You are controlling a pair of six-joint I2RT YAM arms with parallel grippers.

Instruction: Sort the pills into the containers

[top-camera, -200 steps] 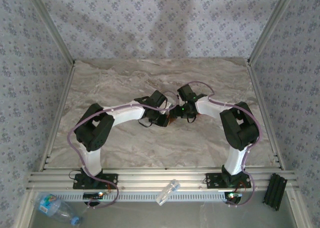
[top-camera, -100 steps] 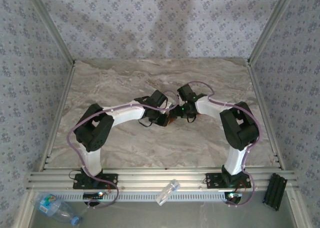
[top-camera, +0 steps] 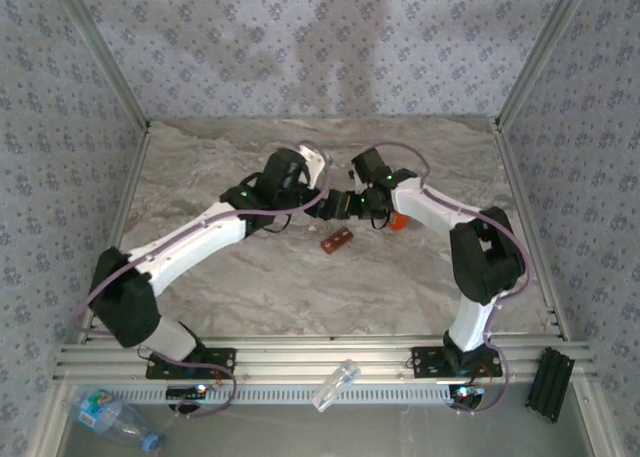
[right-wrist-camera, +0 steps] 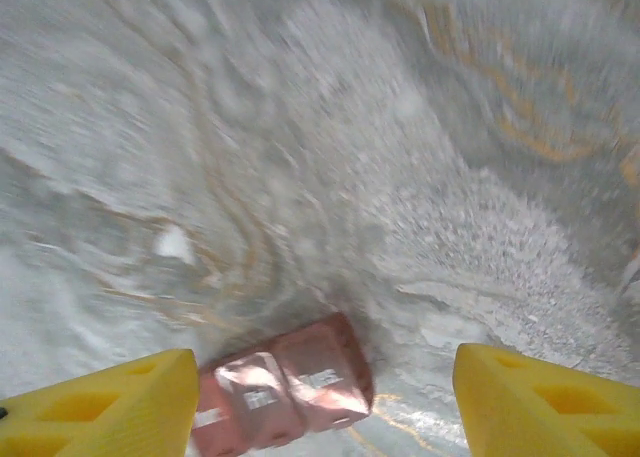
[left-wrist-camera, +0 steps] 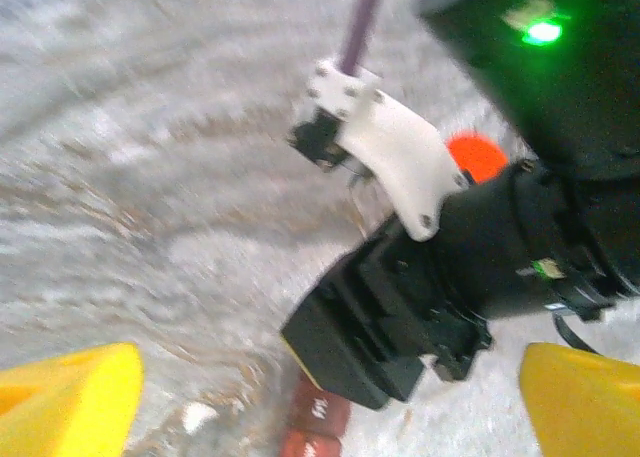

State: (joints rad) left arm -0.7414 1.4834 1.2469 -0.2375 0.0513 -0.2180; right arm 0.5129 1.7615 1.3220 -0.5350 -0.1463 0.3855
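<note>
Two arms are sharing the bench (top-camera: 300, 297): left arm (top-camera: 200, 239), right arm (top-camera: 430, 205). One orange-red pill bottle (top-camera: 397, 220), one reddish segmented box (top-camera: 337, 240) and what may be one white pill (right-wrist-camera: 172, 244) are resting mid-bench. One water bottle (top-camera: 108, 414), one clear tube (top-camera: 335, 385) and one black block (top-camera: 548, 384) are lying toward six o'clock.

Top external: high above and behind the arm bases, looking down and forward over the whole counter (top-camera: 300, 297); far off.
Left wrist: close and low over the counter's middle, facing the right arm (left-wrist-camera: 480, 267); left fingers (left-wrist-camera: 70, 397) at the bottom corners.
Right wrist: close, looking steeply down; right fingers (right-wrist-camera: 100, 407) at the bottom corners.
Shared: red-brown box (top-camera: 337, 240) in all three views; orange bottle (top-camera: 397, 220) in the top and left wrist views.
</note>
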